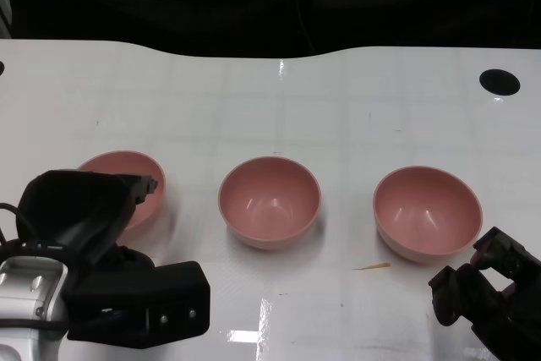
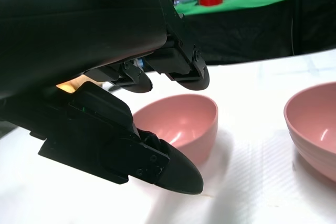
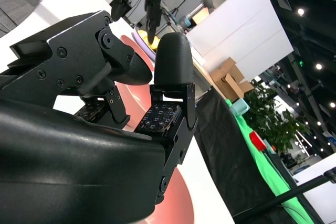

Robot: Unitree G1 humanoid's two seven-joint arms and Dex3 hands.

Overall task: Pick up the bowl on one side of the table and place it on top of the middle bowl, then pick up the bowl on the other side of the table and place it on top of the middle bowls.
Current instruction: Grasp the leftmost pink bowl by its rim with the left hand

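Three pink bowls stand in a row on the white table [image 1: 270, 99]: the left bowl [image 1: 127, 177], the middle bowl [image 1: 270, 201] and the right bowl [image 1: 427, 211]. My left hand [image 1: 84, 209] hovers over the near side of the left bowl with its fingers apart, and its fingertips [image 1: 149, 184] reach above the rim. In the left wrist view the left bowl [image 2: 181, 124] sits beyond the spread fingers [image 2: 178, 174], untouched, with the middle bowl [image 2: 315, 129] beside it. My right hand [image 1: 490, 298] waits just in front of the right bowl [image 3: 181, 200], fingers apart and holding nothing.
A round black hole [image 1: 499, 82] lies in the table at the far right. A thin yellowish sliver [image 1: 372, 267] lies in front of the right bowl. The table's curved far edge [image 1: 279, 55] meets a dark backdrop.
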